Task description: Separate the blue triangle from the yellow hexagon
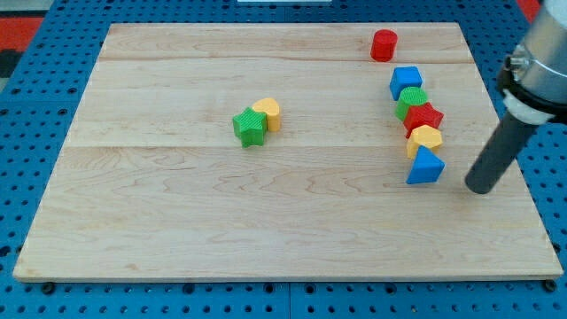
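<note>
my tip (481, 188) rested on the desk (266, 221), with the blue triangle (425, 167) just to its left in the view and apart from it. the yellow hexagon (425, 138) touched that triangle from above-left of my tip, closing a column with the red star (423, 116). there was no gripper to speak of (only a rod). a push aimed too high would likely have dragged the hexagon along, or scattered the column.

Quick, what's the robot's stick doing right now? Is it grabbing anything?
My tip: a plain rod, no jaws, holding nothing. It sits to the view's right of the blue triangle, not touching it; the yellow hexagon is just above.
</note>
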{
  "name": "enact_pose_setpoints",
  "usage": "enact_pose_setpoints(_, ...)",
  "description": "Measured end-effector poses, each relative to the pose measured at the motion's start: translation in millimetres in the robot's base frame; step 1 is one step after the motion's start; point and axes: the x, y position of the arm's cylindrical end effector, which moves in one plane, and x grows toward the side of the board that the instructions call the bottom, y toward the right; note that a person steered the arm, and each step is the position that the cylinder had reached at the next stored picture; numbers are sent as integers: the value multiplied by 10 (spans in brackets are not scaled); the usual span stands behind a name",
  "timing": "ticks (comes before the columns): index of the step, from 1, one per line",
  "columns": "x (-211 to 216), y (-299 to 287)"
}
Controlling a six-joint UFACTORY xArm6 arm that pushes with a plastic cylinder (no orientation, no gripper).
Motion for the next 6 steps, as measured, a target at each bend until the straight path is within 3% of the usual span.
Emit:
enact_pose_setpoints(2,-185,-755)
enact_pose_setpoints(4,-198,9)
enact_pose_setpoints(6,-403,-369)
